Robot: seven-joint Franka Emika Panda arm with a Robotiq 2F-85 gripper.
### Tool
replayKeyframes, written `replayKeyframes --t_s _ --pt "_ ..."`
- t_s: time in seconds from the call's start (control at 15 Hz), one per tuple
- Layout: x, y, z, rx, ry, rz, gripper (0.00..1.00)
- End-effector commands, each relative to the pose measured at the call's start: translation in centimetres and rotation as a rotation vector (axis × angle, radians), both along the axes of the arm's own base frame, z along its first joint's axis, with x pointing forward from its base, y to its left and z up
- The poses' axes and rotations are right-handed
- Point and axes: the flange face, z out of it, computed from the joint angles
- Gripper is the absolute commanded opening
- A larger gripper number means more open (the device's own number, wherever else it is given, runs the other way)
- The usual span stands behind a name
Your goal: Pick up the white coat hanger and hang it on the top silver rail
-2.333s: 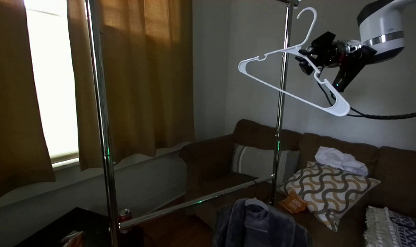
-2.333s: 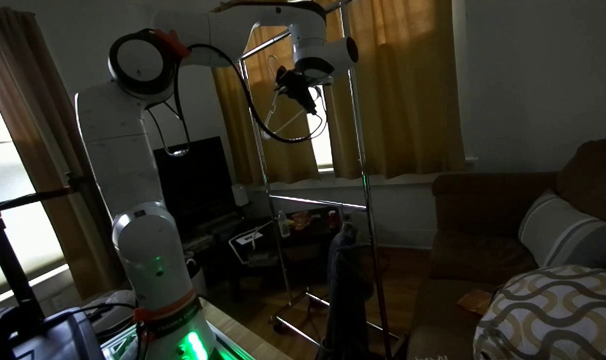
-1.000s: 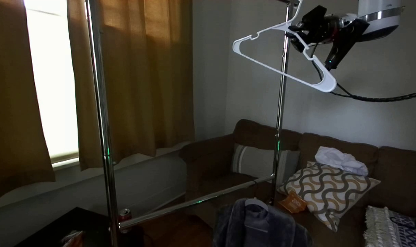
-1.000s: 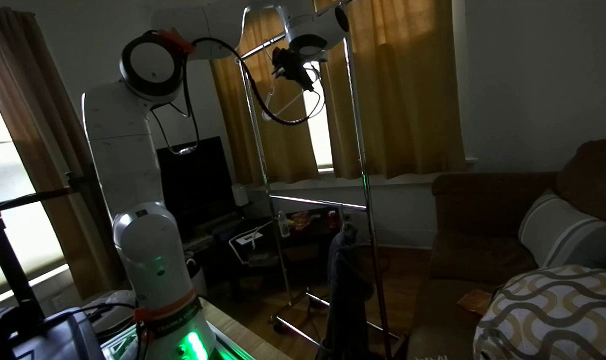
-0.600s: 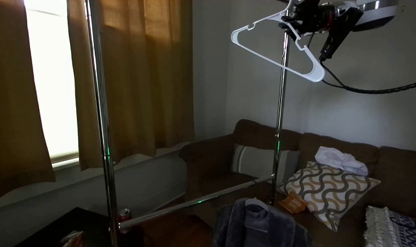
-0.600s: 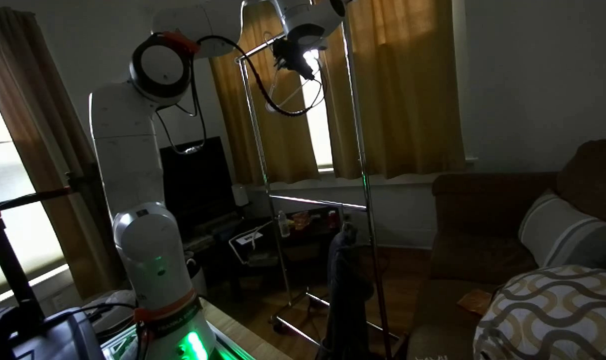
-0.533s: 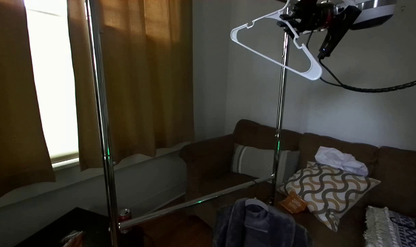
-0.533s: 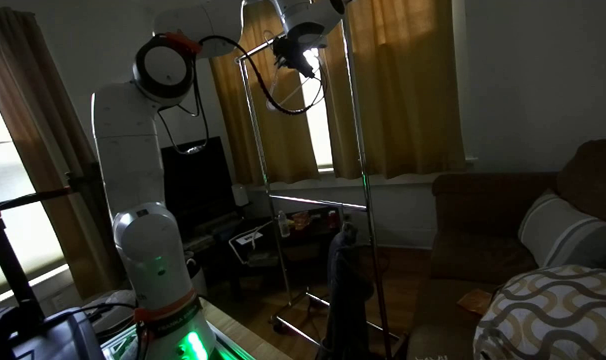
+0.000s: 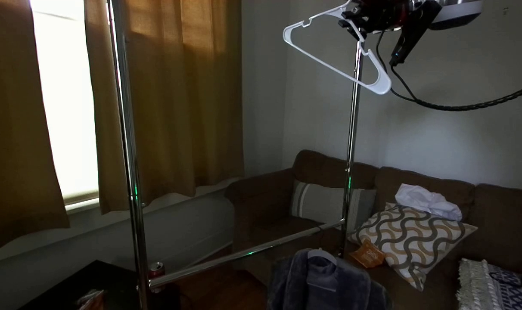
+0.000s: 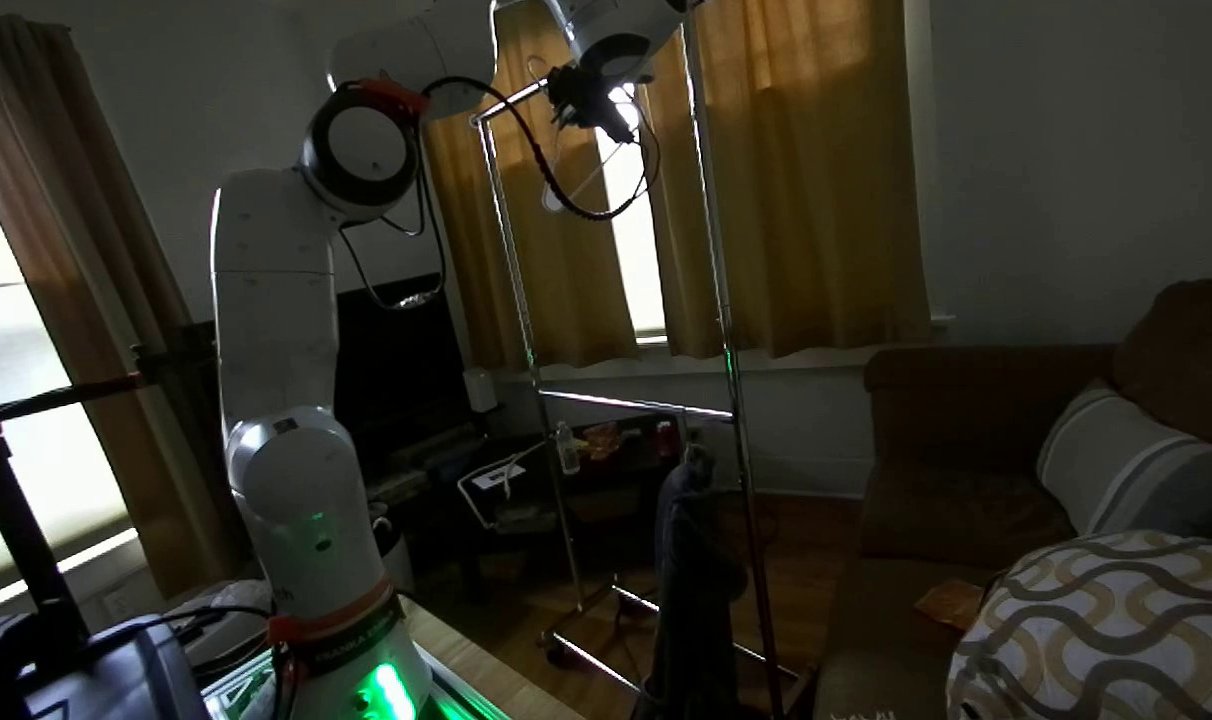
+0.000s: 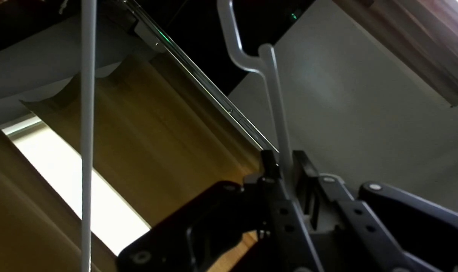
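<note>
My gripper (image 9: 350, 21) is shut on the white coat hanger (image 9: 380, 84), gripping it on a sloping arm just below the hook. In the wrist view the hanger's arm (image 11: 276, 94) runs up from between the fingertips. Its long bottom bar stands at the left there. The hook is cut off by the top edge in an exterior view; elsewhere the hook (image 10: 536, 68) shows faintly, appearing just above the top silver rail (image 10: 514, 100). Whether hook and rail touch I cannot tell. The gripper (image 10: 576, 97) covers part of the rail. The hanger hangs slightly tilted.
The rack's tall poles (image 9: 129, 172) stand either side, joined low down by a silver crossbar (image 9: 243, 254). A grey-blue garment (image 9: 330, 280) hangs near it. A black cable (image 9: 472, 107) trails from the arm. Behind are a brown sofa (image 9: 261, 189) and yellow curtains (image 9: 187, 86).
My gripper has risen with the hanger and shifted left in an exterior view, carrying the hook out of the picture. The arm has leaned forward toward the rack. The grip is unchanged.
</note>
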Motion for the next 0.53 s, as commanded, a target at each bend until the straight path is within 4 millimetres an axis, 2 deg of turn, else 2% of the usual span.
replayKeyframes --t_s 0.0,0.2,0.47 --pt "0.1 0.0 0.0 -0.001 0.000 0.000 0.04" --pt "-0.2 0.6 0.7 -0.070 0.009 -0.007 0.04" --pt "-0.3 1.3 2.3 -0.061 -0.013 -0.002 0.04"
